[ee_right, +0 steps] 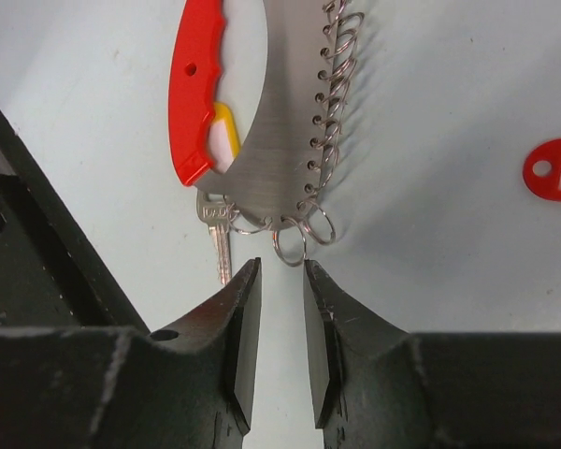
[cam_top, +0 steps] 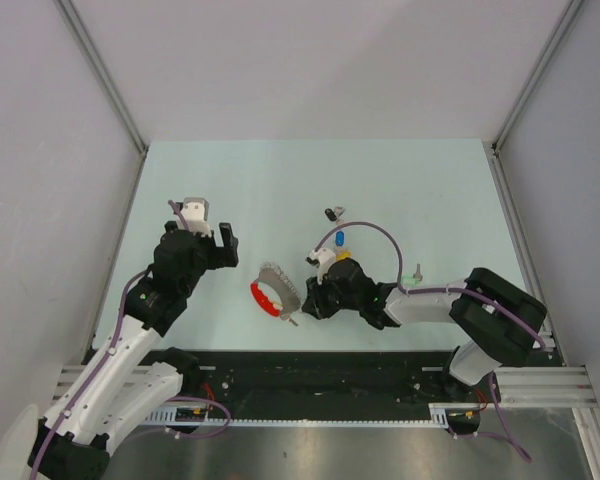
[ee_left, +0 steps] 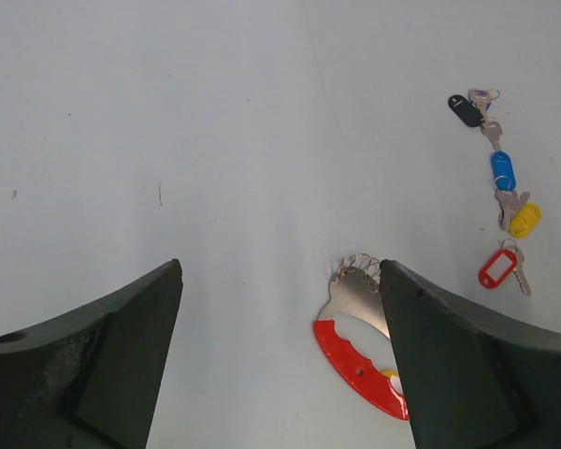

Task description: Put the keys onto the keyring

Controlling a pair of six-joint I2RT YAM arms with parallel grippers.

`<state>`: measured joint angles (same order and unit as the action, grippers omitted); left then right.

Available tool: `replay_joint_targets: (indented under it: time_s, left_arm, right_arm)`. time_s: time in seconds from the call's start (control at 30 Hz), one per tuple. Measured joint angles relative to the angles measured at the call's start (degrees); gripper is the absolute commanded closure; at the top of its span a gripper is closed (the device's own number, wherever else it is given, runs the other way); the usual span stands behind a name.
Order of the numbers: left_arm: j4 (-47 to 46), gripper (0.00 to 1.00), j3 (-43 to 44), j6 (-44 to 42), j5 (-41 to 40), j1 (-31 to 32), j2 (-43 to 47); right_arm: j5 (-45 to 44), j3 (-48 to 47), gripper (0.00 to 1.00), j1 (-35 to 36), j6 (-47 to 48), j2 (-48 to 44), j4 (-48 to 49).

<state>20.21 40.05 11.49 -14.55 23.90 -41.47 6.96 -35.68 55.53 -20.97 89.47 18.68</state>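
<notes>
Though slightly ajar, right hand (ee_right: 280,266) just short of the keyring (ee_right: 273,140).

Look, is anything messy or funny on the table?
Nothing looks broken or spilled. Only the green key lies by itself, away from the other loose keys, which are lined up in a row.

Pale tabletop (cam_top: 230,180), grey walls (cam_top: 40,150)

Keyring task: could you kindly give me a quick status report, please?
Left gripper open, hovering clear. Right gripper barely open, empty, tips at end loops of red-handled steel keyring. Silver key with red plastic tag loose, not yet ringed. Nothing blocking.
</notes>
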Motion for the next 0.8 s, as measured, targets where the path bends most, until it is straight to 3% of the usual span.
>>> replay_joint_targets:
  time_s: [0.47, 0.67, 0.8]
  left_arm:
    - [0.0, 0.09, -0.31, 0.0, 0.09, 0.0, 0.0]
    - [0.0, 0.09, -0.63, -0.02, 0.39, 0.0, 0.0]
    - [-0.02, 0.09, -0.7, -0.02, 0.9, 0.0, 0.0]
  right_arm:
    - [1.66, 0.22, 0.83, -0.83, -3.04, 5.53, 5.7]
    - [2.54, 0.22, 0.99, -0.79, -3.04, 6.01, 6.84]
    - [2.95, 0.22, 1.0, -0.74, -1.92, 5.73, 6.97]
